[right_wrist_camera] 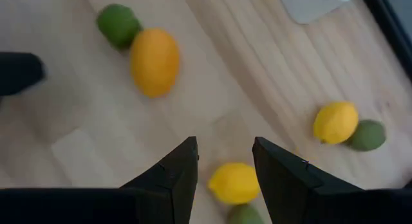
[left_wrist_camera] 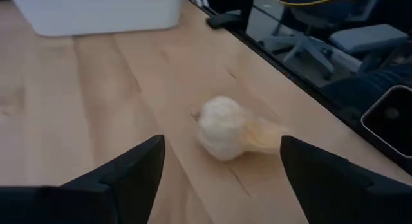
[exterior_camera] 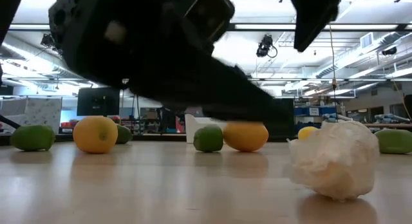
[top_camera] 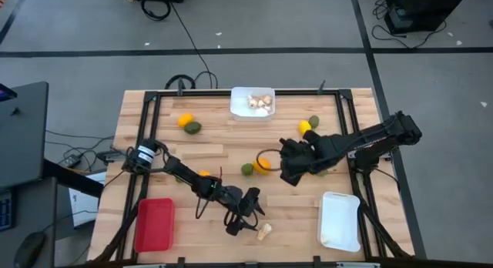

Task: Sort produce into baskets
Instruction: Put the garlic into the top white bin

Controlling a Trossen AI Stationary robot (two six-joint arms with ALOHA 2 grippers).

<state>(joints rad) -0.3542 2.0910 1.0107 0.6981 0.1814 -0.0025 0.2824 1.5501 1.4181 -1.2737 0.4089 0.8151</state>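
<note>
Step in hand: I have the left gripper (top_camera: 248,219) low over the near part of the wooden table (top_camera: 223,149), lined up on a pale garlic bulb (top_camera: 265,232) that lies loose on the boards just beside it. I judge this is the approach to a pick, not yet a grasp.

Left hand: in the left wrist view its fingers (left_wrist_camera: 122,179) stand wide apart, and the garlic bulb (left_wrist_camera: 222,127) sits beyond and between them, untouched.

Right hand: the right gripper (top_camera: 291,169) hangs over the middle of the table; in its wrist view the two fingers (right_wrist_camera: 174,176) are parted with nothing held, and a yellow lemon (right_wrist_camera: 234,183) lies on the table below the gap.

Produce: an orange citrus (top_camera: 263,165) touches a green lime (top_camera: 246,169) at centre; another yellow-and-green pair (top_camera: 187,124) lies toward the far left; a lemon (top_camera: 305,127) and a lime (top_camera: 313,121) sit far right.

Baskets: the far white tray (top_camera: 239,108) already holds garlic bulbs; the red tray (top_camera: 154,224) is near left; the second white tray (top_camera: 340,220) is near right.

Next move: I judge the left arm must ease forward until the garlic is between the fingers, close gently since it looks soft and uneven, then carry it across to the far white tray.

Risk: it may roll away if one finger nudges it first.
</note>
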